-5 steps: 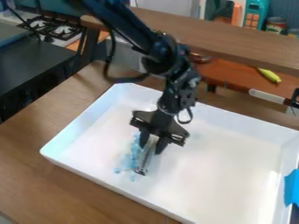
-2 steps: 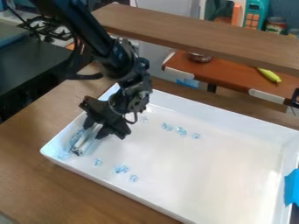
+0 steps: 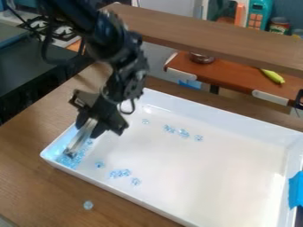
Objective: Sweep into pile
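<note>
1. With twelve at the top of the view and the white tray's middle as the clock's centre, the black gripper (image 3: 89,127) hangs near ten o'clock, its fingers closed around a pale, narrow sweeping tool (image 3: 79,140).
2. The tool slants from the fingers toward seven o'clock, its lower end down among the pale blue bits (image 3: 69,162).
3. Those bits are bunched in the tray's nine o'clock corner, around the tool's end and on both sides of it.
4. Just outside the bunch, a short line of loose bits (image 3: 120,173) runs from between eight and nine to between seven and eight o'clock.
5. Another loose scatter (image 3: 183,133) runs from nearly eleven o'clock, past twelve, to between one and two.
6. The white tray (image 3: 237,177) rests on a brown wooden table (image 3: 35,190).
7. On the table, beyond the tray's rim near eight o'clock, lies one pale bit (image 3: 88,205), apart from the rest.
8. Blue tape (image 3: 296,190) marks the rim near four o'clock.
9. Farther out, a yellow-green object (image 3: 273,76) lies between one and two, and a stove top (image 3: 59,30) sits at about eleven.
</note>
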You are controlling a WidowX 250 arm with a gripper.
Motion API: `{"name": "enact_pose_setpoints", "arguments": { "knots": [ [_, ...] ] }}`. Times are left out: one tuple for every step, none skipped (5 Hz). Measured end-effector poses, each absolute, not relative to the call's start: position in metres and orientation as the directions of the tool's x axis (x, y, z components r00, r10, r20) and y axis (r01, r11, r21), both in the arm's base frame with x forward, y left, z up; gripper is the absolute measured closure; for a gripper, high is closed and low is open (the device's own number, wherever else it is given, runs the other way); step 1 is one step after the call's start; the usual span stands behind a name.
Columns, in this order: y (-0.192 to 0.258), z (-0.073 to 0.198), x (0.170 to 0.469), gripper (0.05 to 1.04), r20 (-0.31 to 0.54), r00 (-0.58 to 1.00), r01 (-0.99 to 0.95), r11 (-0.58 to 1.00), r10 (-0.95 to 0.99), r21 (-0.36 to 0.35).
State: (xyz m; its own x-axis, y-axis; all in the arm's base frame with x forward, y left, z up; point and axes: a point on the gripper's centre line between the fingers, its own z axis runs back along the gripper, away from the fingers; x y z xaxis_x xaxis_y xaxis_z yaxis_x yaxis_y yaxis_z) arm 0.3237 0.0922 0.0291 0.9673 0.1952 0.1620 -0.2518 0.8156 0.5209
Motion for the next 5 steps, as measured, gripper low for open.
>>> {"name": "enact_pose_setpoints", "arguments": {
  "knots": [
    [0.062, 0.047, 0.338, 0.699, 0.195, 0.957, -0.285, 0.837, 0.217, 0.468],
    [0.024, 0.062, 0.354, 0.699, 0.231, 0.946, -0.307, 0.861, 0.229, 0.405],
    [-0.024, 0.049, 0.373, 0.700, 0.194, 0.951, -0.299, 0.884, 0.242, 0.361],
    [-0.067, 0.037, 0.391, 0.700, 0.145, 0.960, -0.274, 0.909, 0.239, 0.315],
    [-0.092, 0.026, 0.401, 0.700, 0.094, 0.967, -0.253, 0.925, 0.236, 0.284]
  ]
}}
